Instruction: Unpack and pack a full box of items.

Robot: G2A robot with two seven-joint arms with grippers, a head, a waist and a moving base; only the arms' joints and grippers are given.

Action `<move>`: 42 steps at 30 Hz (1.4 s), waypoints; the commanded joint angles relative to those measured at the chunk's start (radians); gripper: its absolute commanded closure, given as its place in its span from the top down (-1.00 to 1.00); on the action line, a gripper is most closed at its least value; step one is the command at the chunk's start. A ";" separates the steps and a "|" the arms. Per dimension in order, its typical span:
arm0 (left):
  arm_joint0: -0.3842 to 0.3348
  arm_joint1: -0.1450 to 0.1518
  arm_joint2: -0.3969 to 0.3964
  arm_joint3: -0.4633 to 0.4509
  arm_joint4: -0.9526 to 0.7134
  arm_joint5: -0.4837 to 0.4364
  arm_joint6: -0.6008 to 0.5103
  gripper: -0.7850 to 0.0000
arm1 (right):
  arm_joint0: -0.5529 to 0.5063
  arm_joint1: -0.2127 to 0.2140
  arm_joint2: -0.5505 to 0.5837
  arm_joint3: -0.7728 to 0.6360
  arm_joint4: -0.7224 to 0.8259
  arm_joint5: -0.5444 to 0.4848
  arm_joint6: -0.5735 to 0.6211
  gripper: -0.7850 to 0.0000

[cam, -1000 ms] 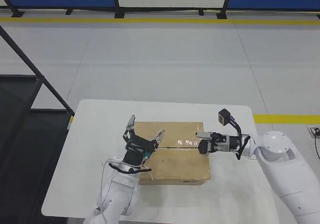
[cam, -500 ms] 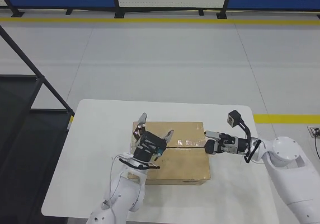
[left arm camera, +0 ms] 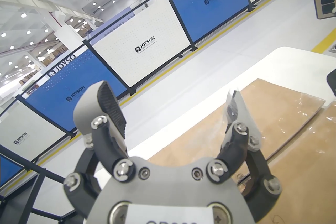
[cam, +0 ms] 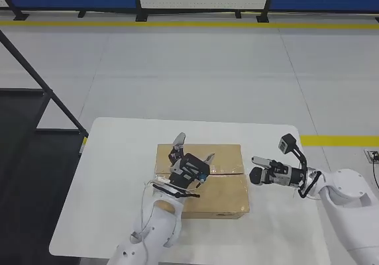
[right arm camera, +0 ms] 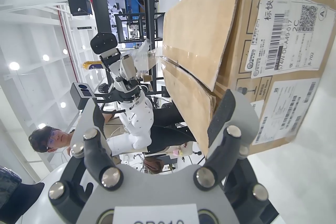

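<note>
A brown cardboard box (cam: 213,192) sits in the middle of the white table (cam: 110,199), its top flaps down and its taped seam (right arm camera: 189,75) split at the near end. My left gripper (cam: 193,150) hovers open over the box top (left arm camera: 288,135), tilted upward. A scrap of clear tape (left arm camera: 237,107) clings to one of its fingers. My right gripper (cam: 254,169) is open just off the box's right end, level with the seam, facing the labelled side (right arm camera: 283,33). Nothing sits between its fingers (right arm camera: 225,109).
A black metal frame (cam: 17,73) stands off the table's left side. Bare tabletop lies left of the box and in front of it. A yellow floor line (cam: 348,140) runs behind the right arm. Blue and white fence panels (left arm camera: 141,51) stand far back.
My left gripper has moved right along the box top, towards its middle. My right gripper has drawn back to the right, off the box top to just beyond its end.
</note>
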 commanded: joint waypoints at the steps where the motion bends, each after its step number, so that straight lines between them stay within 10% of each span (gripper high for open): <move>1: -0.003 -0.003 0.006 0.004 0.007 0.002 -0.005 1.00 | -0.004 0.002 0.003 -0.001 0.002 -0.002 0.001 1.00; 42: -0.073 -0.060 0.082 0.093 0.110 -0.033 -0.066 1.00 | -0.082 0.031 0.066 -0.036 0.044 -0.023 -0.022 1.00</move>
